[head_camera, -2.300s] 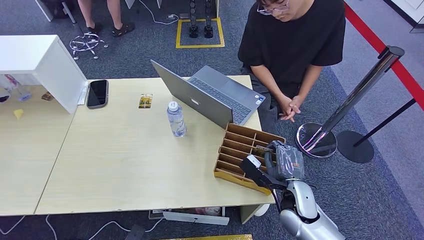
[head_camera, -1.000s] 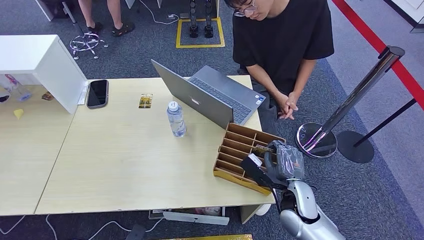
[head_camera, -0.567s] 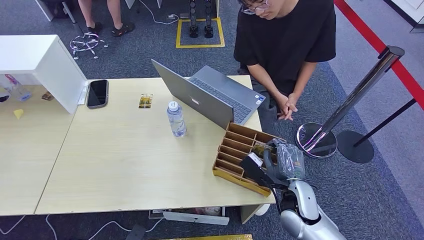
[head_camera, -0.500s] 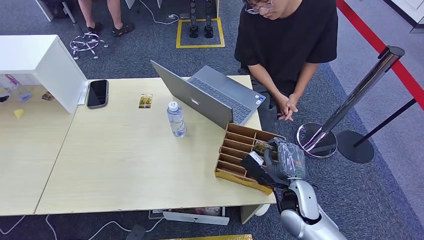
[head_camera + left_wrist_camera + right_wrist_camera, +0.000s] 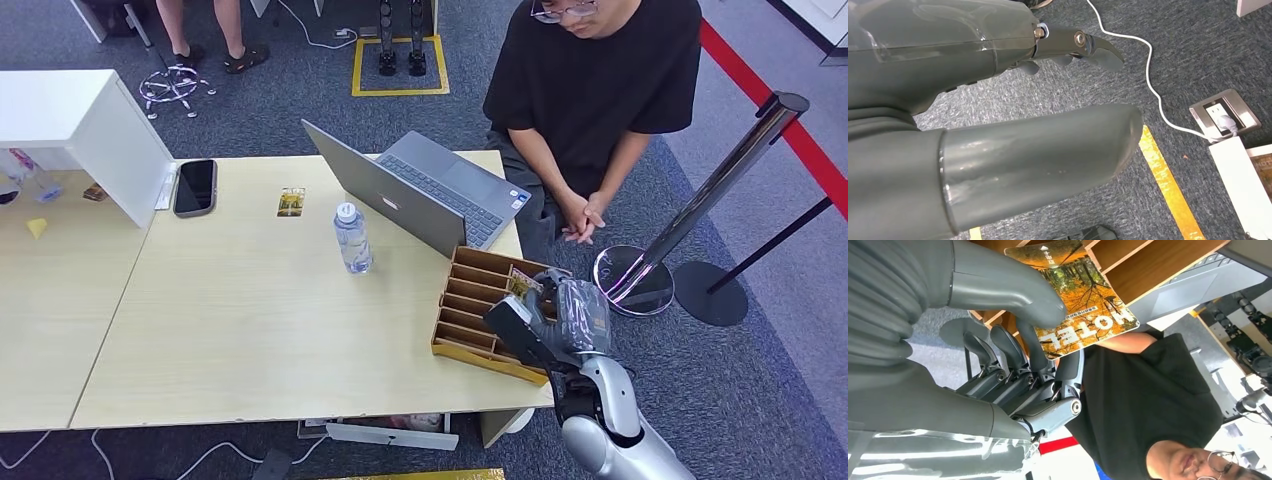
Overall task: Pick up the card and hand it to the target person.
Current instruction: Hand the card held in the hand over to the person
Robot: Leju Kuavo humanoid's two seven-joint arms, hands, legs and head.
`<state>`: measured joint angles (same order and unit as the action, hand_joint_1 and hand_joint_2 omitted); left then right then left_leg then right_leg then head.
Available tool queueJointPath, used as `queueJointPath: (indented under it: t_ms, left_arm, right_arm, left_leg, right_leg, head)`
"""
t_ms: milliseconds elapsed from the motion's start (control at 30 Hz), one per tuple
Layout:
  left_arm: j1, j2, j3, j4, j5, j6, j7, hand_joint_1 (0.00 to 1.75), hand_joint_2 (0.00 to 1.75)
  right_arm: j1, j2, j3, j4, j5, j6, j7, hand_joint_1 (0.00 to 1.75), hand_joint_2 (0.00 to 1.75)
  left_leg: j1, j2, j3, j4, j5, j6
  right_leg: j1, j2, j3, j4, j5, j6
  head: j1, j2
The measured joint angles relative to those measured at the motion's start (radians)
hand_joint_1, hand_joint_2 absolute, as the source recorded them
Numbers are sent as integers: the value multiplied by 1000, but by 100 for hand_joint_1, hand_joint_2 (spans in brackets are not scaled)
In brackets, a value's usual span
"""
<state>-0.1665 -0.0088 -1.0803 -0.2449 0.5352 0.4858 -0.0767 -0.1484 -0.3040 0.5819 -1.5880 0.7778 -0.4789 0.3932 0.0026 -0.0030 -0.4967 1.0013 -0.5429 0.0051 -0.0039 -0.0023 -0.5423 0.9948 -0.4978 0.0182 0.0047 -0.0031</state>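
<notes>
- right hand (image 5: 565, 318) holds the card (image 5: 1079, 300), thumb on its printed face, fingers (image 5: 1018, 352) curled under; card sits at the wooden organizer (image 5: 480, 312) on the table's (image 5: 250, 330) near right corner, just above the slots
- in head view the card (image 5: 520, 284) pokes out at the hand's far side, toward the person (image 5: 595, 90)
- left hand (image 5: 998, 125) hangs over carpet, holding nothing; thumb and fingers look spread apart
- person stands just past the table corner, hands clasped low (image 5: 582, 217), not reaching out yet
- risk: thumb covers only one end of the card, so most of it overhangs; a quick swing could let it pivot or slip out
- risk: card edge or fingers could catch an organizer divider on the way up and drag the box, which sits at the table edge
- risk: person's palms aren't open, so an early release drops the card on the floor
- laptop (image 5: 420, 195) and bottle (image 5: 352, 238) are well apart from the hand, low collision chance
</notes>
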Motion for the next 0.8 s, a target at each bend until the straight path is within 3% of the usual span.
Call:
queueJointPath:
  t_ms: [800]
  left_arm:
    - [4, 0, 1, 0, 0, 0, -8, 0, 0]
  right_arm:
    - [0, -14, -29, -30, -28, -24, -5, 146, 175]
  left_leg:
    - [0, 0, 0, 0, 0, 0]
  right_leg:
    - [0, 0, 0, 0, 0, 0]
  head:
    - [0, 0]
